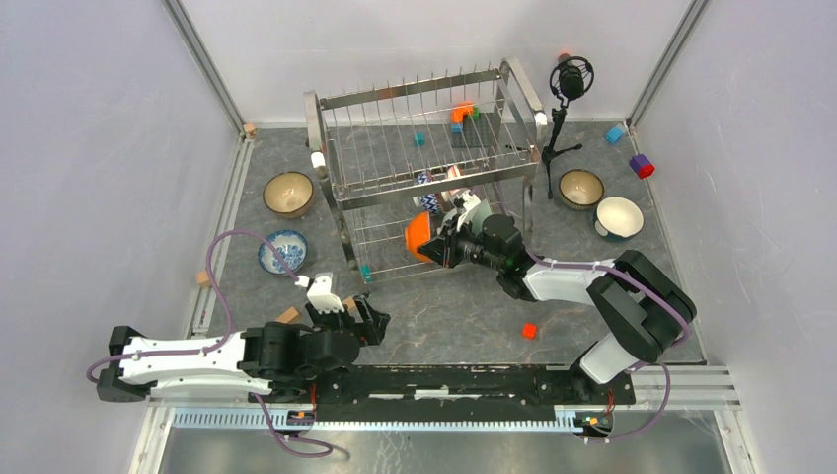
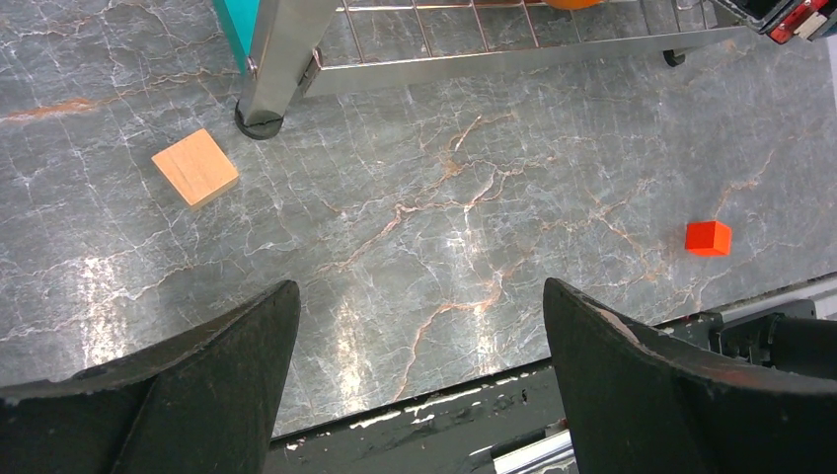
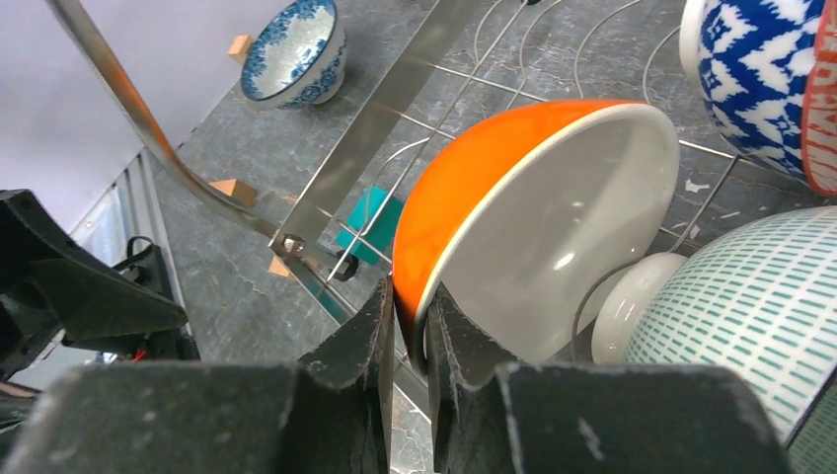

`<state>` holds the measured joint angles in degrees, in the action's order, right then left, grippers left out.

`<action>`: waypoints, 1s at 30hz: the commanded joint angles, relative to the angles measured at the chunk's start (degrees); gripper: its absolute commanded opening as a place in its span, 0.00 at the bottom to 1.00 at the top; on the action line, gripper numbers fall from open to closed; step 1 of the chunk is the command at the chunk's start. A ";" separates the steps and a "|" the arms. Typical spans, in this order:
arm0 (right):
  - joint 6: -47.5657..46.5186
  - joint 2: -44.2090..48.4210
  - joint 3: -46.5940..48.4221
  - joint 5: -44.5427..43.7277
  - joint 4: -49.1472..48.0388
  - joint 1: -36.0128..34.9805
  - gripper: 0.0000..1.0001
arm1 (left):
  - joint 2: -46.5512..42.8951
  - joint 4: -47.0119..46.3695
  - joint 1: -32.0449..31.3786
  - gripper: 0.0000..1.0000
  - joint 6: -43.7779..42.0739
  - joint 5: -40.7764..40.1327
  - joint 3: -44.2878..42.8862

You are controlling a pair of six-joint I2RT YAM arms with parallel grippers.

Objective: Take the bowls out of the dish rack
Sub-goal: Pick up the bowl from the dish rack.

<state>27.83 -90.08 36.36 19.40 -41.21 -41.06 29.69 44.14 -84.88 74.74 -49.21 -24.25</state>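
Settling of the orange bowl in the dish rack is judged to be the step in hand. In the top view, the right claw is seen reaching into the lower tier of the rack from its near side, where that bowl stands on edge. A brown bowl and a blue-and-white bowl are set on the desk to the left of the rack, and a second brown bowl and a white bowl to its right. The left claw is held low near the arm bases, apart from the rack. In the left wrist view, its fingers are spread wide with nothing between them, and a wooden block and a red block are seen on the desk beyond. In the right wrist view, the right claw is clamped on the orange bowl's rim, one finger on the orange outside and one on the white inside. A pale green bowl is seen just beside it and a blue patterned bowl further in. Settling the bowl in the rack and then releasing it is judged to be called for next, so that the neighbouring bowls are not knocked.
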 commanded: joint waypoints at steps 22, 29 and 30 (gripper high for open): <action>12.46 8.93 -5.73 12.99 -21.32 1.25 0.00 | -0.02 -1.18 0.09 0.98 0.55 -3.00 -2.12; 10.17 19.82 -12.44 14.45 -16.32 0.57 0.00 | -1.41 1.62 0.11 0.98 -0.02 -3.33 -5.54; 8.13 22.03 -13.21 14.15 -12.91 0.25 0.00 | -1.60 1.92 0.11 0.98 -0.11 -3.41 -5.98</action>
<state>39.90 -75.75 25.50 32.12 -56.05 -40.05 29.21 44.93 -84.88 74.72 -49.45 -26.70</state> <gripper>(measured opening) 0.134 0.979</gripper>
